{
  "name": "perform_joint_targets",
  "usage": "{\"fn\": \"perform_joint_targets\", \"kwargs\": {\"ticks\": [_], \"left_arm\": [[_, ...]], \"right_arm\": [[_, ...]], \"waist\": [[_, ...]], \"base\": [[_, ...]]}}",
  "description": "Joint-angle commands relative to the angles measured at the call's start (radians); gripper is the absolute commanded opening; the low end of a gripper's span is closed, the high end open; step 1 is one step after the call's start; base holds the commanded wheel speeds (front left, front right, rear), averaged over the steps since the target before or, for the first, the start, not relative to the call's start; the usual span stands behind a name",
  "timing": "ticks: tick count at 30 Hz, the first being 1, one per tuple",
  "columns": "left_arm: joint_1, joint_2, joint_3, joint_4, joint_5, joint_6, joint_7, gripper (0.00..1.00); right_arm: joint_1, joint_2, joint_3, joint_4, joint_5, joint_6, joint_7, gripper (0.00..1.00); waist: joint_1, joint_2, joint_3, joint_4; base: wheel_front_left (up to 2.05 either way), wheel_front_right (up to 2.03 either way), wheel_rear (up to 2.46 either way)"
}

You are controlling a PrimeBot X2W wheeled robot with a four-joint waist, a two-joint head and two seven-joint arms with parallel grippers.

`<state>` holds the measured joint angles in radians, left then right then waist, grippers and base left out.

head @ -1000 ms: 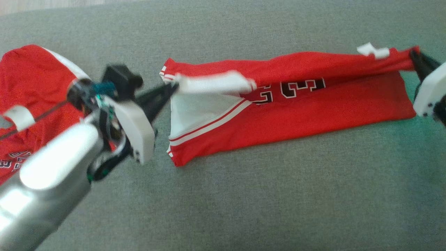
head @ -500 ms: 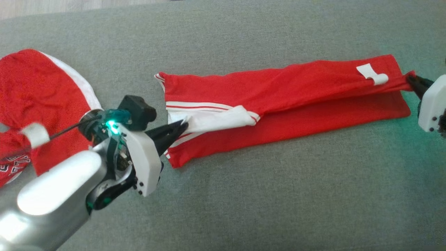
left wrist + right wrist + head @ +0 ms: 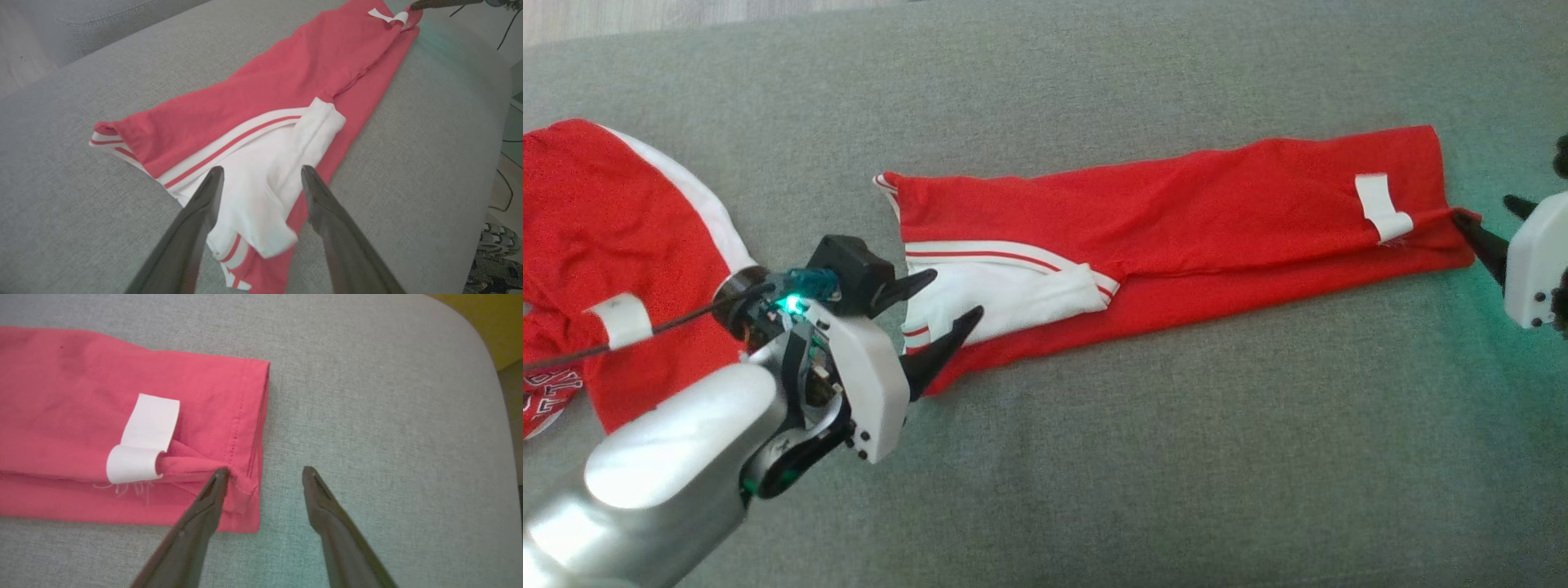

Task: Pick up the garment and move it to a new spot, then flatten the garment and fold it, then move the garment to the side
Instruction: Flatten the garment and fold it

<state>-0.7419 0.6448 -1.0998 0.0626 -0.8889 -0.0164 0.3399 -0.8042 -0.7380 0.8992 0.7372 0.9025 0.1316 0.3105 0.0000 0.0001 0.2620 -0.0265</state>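
Note:
The garment (image 3: 1217, 204) is a red jersey with white striped trim, folded into a long strip lying flat on the grey sofa cushion (image 3: 1176, 449). My left gripper (image 3: 956, 294) stands open at its left end, one finger on each side of the white sleeve part (image 3: 261, 163). At the strip's right end my right gripper (image 3: 1480, 207) is open too. In the right wrist view its left fingertip (image 3: 220, 473) touches the bunched red corner (image 3: 241, 486) beside a white label (image 3: 147, 433). Neither holds anything.
A second red and white jersey (image 3: 605, 245) lies crumpled at the far left, with a dark cable (image 3: 645, 331) across it. The cushion's rounded edge (image 3: 490, 396) falls away just right of the right gripper. Bare grey cushion spreads in front of the strip.
Both grippers were shut on the garment's raised top edge and have opened. The upper layer has dropped and lies flat over the lower one, hiding the printed number.

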Motion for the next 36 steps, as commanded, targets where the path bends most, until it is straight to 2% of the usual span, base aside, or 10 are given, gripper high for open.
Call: {"fn": "perform_joint_targets", "kwargs": {"ticks": [1,7,11,18,21,25,30,36], "left_arm": [[-0.02,0.022,0.053,-0.013,0.004,0.009,-0.019,1.0],[-0.01,-0.017,0.132,0.021,-0.011,0.07,-0.151,1.0],[0.004,-0.054,0.211,0.047,-0.027,0.122,-0.286,1.0],[0.056,-0.107,0.328,0.099,-0.036,0.2,-0.524,1.0],[0.096,-0.131,0.381,0.108,-0.04,0.228,-0.58,1.0],[0.174,-0.172,0.476,0.088,0.011,0.253,-0.6,1.0],[0.325,-0.264,0.632,0.023,0.192,0.239,-0.601,1.0],[0.491,-0.385,0.789,0.006,0.352,0.153,-0.601,1.0]], "right_arm": [[0.016,-0.027,-0.008,-0.005,0.005,-0.001,-0.019,1.0],[-0.011,-0.009,-0.038,0.017,-0.018,-0.001,-0.102,1.0],[-0.032,0.009,-0.079,0.05,-0.051,-0.001,-0.181,1.0],[-0.044,0.082,-0.19,0.071,-0.073,-0.001,-0.351,1.0],[-0.032,0.122,-0.238,0.057,-0.081,-0.001,-0.436,1.0],[0.011,0.188,-0.293,0.025,-0.112,-0.001,-0.532,1.0],[0.109,0.291,-0.386,-0.025,-0.202,-0.001,-0.569,1.0],[0.266,0.438,-0.565,-0.139,-0.366,-0.001,-0.572,1.0]], "waist": [[0.0,-0.0001,-0.002,-0.001],[0.0,-0.0001,-0.025,-0.01],[0.0,-0.0001,-0.048,-0.013],[0.0,-0.0001,-0.092,-0.016],[0.0,-0.0001,-0.11,-0.019],[0.0,-0.0001,-0.13,-0.022],[0.0,-0.0001,-0.148,-0.025],[0.0,-0.0001,-0.151,-0.03]], "base": [[0.0,0.0,0.0],[0.0,0.0,0.0],[0.0,0.0,0.0],[0.0,0.0,0.0],[0.0,0.0,0.0],[0.0,0.0,0.0],[0.0,0.0,0.0],[0.0,0.0,0.0]]}}
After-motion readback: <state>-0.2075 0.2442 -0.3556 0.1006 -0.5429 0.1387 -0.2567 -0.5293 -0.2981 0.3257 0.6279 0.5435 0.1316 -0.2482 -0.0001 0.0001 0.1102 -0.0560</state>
